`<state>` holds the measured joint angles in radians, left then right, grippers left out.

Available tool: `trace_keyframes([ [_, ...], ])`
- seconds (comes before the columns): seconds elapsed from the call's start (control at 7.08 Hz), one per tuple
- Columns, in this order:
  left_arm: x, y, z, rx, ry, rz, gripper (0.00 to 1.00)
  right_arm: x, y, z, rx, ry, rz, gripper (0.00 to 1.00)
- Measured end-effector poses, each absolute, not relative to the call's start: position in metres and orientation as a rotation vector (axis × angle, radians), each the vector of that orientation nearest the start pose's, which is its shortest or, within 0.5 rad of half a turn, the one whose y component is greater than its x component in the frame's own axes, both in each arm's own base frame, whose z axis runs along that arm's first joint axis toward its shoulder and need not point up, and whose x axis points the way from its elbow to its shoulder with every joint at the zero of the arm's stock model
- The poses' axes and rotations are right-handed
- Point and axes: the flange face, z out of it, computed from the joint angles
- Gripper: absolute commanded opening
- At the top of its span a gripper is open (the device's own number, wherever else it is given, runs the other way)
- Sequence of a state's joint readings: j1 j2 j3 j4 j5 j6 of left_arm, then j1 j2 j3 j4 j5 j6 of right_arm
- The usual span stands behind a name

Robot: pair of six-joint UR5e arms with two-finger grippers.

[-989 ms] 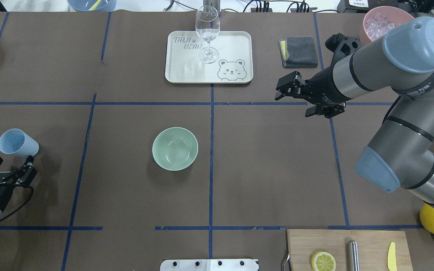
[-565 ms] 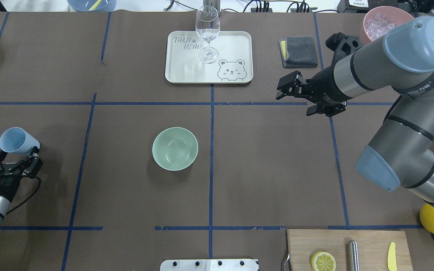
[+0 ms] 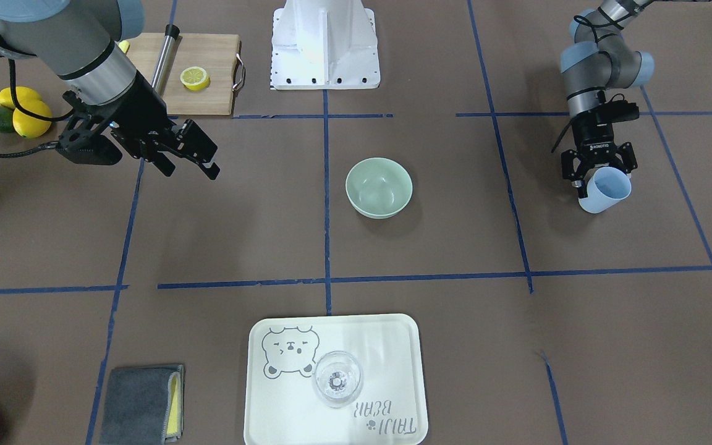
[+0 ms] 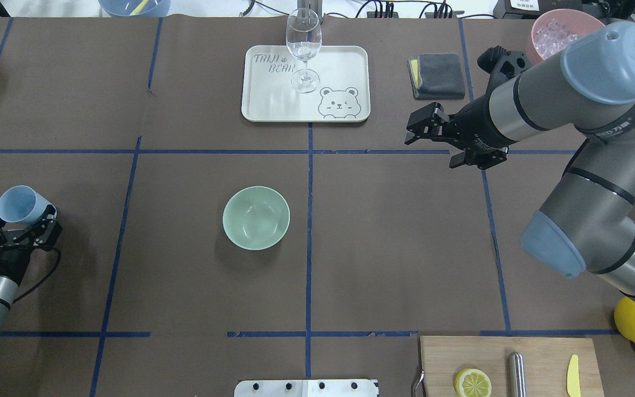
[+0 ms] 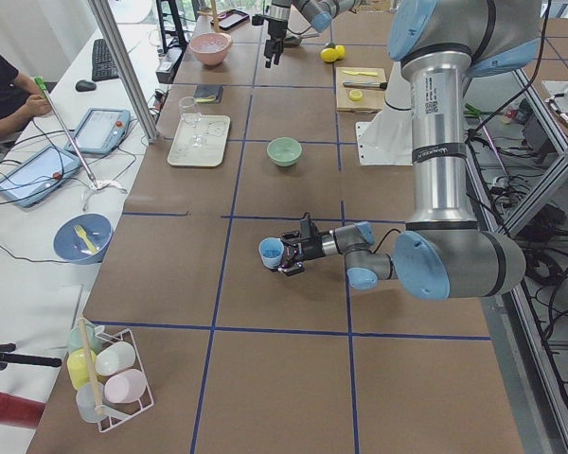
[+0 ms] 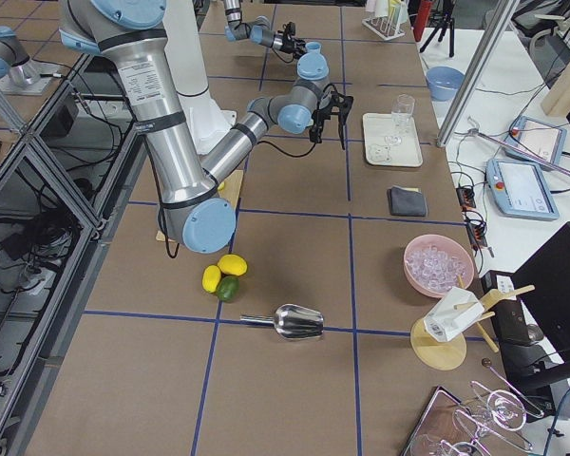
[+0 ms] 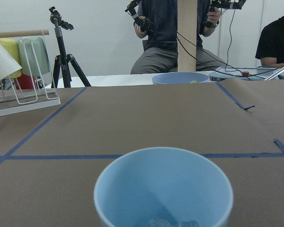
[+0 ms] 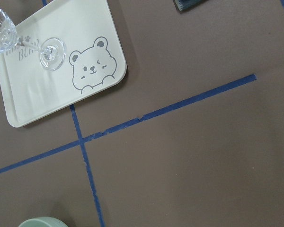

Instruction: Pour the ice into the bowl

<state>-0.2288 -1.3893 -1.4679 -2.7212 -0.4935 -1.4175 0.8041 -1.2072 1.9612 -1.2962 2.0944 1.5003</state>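
Observation:
The pale mint-green bowl (image 4: 256, 218) stands empty near the table's middle; it also shows in the front view (image 3: 379, 187). A light blue cup (image 4: 17, 205) stands at the far left. Clear ice cubes (image 7: 168, 222) lie at its bottom in the left wrist view. My left gripper (image 4: 24, 219) is level with the cup, and its open fingers stand on either side of it (image 3: 604, 191). My right gripper (image 4: 409, 134) is open and empty above the table, right of the tray.
A pale tray (image 4: 339, 66) with a wine glass (image 4: 303, 44) is at the far middle. A grey cloth (image 4: 437, 75) and a pink container of ice (image 4: 557, 33) are at the far right. A cutting board (image 4: 538, 358), lemons (image 4: 634, 321) and a metal scoop (image 6: 294, 323) are at the near right.
My left gripper has moved forward from behind the cup until its fingers flank it; the cup has shifted slightly. My right arm has barely moved.

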Motion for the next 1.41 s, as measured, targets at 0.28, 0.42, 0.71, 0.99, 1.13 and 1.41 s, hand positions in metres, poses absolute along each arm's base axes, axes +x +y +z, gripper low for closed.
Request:
trace_keyframes([
  [0.28,0.346,-0.313,0.644,1.134,0.578,-0.54,0.5,-0.328,-0.465,0.25,-0.004,-1.117,0.391,1.0],
  [0.42,0.346,-0.314,0.645,1.13,0.577,-0.539,0.07,-0.327,-0.465,0.25,-0.005,-1.117,0.392,1.0],
  [0.71,0.342,-0.32,0.642,1.125,0.571,-0.502,0.0,-0.326,-0.466,0.249,-0.004,-1.118,0.392,1.0],
  [0.99,0.333,-0.331,0.604,1.198,0.67,-0.385,0.0,-0.325,-0.465,0.246,-0.001,-1.123,0.391,1.0],
  [1.13,0.34,-0.337,0.576,1.281,0.695,-0.308,0.0,-0.324,-0.464,0.244,0.001,-1.127,0.389,1.0],
  [1.41,0.365,-0.346,0.525,1.393,0.661,-0.204,0.0,-0.322,-0.465,0.245,0.002,-1.126,0.393,1.0],
])
